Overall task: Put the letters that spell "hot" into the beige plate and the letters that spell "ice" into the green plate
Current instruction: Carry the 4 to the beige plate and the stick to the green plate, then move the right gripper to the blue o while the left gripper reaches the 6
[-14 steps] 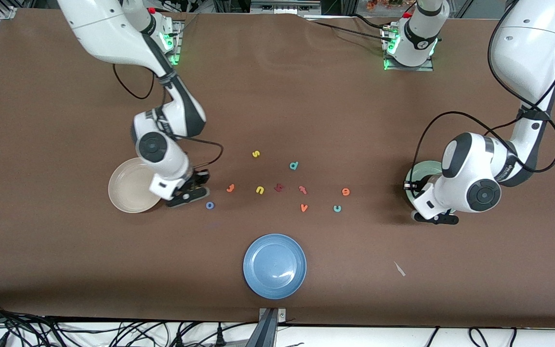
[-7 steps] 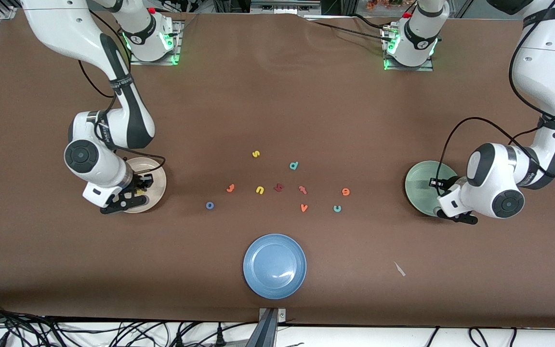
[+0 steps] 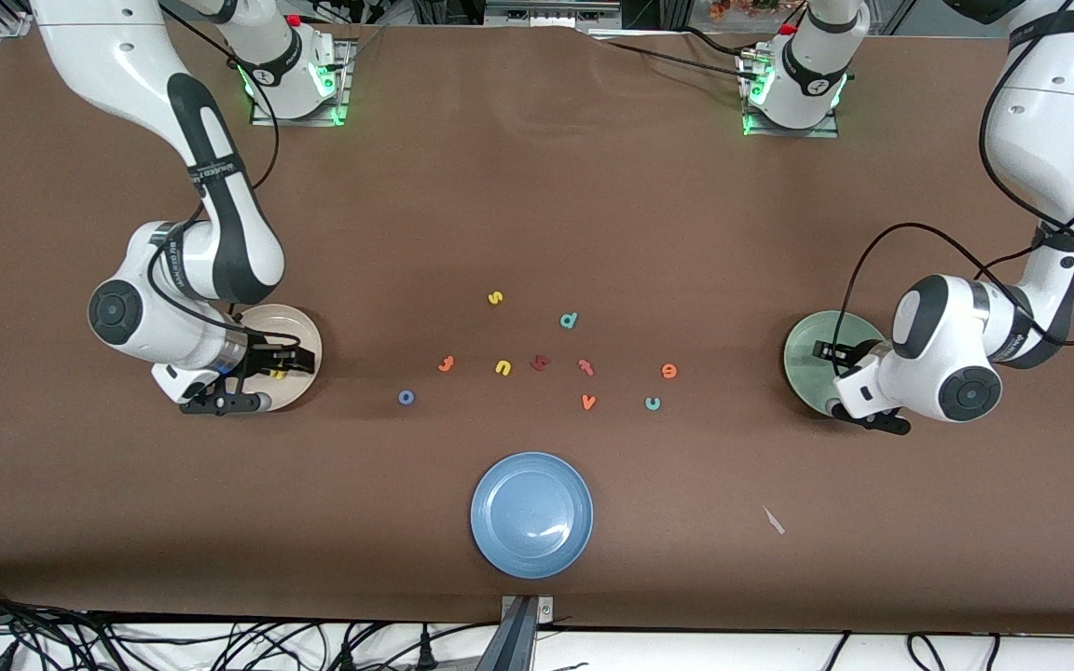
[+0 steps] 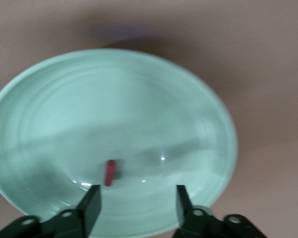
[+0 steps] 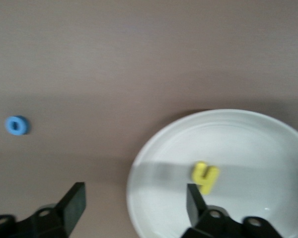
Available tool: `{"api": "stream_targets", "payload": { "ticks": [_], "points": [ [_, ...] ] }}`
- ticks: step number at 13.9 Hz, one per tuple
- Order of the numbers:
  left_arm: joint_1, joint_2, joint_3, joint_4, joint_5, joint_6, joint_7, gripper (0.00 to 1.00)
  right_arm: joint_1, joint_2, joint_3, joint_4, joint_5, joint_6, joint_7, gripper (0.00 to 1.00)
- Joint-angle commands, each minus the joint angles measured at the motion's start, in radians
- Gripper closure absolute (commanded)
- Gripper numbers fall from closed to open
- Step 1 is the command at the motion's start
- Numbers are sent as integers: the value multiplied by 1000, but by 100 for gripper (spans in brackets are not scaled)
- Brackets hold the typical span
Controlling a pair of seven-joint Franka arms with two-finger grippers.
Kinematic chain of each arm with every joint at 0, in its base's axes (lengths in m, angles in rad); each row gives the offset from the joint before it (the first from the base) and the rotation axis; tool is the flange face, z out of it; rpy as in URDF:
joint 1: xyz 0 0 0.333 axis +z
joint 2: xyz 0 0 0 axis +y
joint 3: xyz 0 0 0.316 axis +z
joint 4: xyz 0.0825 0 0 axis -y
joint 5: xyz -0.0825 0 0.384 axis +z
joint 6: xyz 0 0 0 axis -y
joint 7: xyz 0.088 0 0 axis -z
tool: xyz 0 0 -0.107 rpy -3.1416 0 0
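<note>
Robotics lab setting indicated: two white arms bolted on base plates along a brown-covered bench, cables bundled at its edge, aluminium framing seen.

High front camera faces both arms; wrist cameras look closely down on plates

Brown table, cables along its near edge, perhaps pale floor

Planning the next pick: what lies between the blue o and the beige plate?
Nothing: the front view shows only bare brown table between the blue o and the beige plate.
</note>
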Motion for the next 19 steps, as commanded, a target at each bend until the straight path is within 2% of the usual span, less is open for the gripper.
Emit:
{"api": "stream_targets", "payload": {
  "ticks": [1, 4, 8, 11, 13, 16, 19],
  "points": [
    [2, -43, -99, 7, 16, -40, 0, 0, 63, 22, -2, 42, 21, -10, 112, 0],
    [-13, -38, -179, 40, 7, -20, -2, 0, 134, 84, -3, 127, 19, -10, 241, 0],
    [-117, -6, -184, 37, 2, 157, -11, 0, 180, 179, -5, 219, -25, -3, 379, 0],
    [-180, 40, -167, 32, 42, 259, -93, 2, 202, 245, -5, 268, -27, 44, 428, 0],
    [-229, 57, -147, 24, 93, 313, -162, 7, 209, 268, -5, 291, -28, 58, 440, 0],
    [-257, 88, -129, 20, 96, 372, -198, 12, 212, 297, -5, 319, -28, 58, 440, 2],
    [-318, 105, -65, 7, 184, 408, -265, 15, 220, 303, -5, 319, -68, 58, 440, 13]
  ]
}}
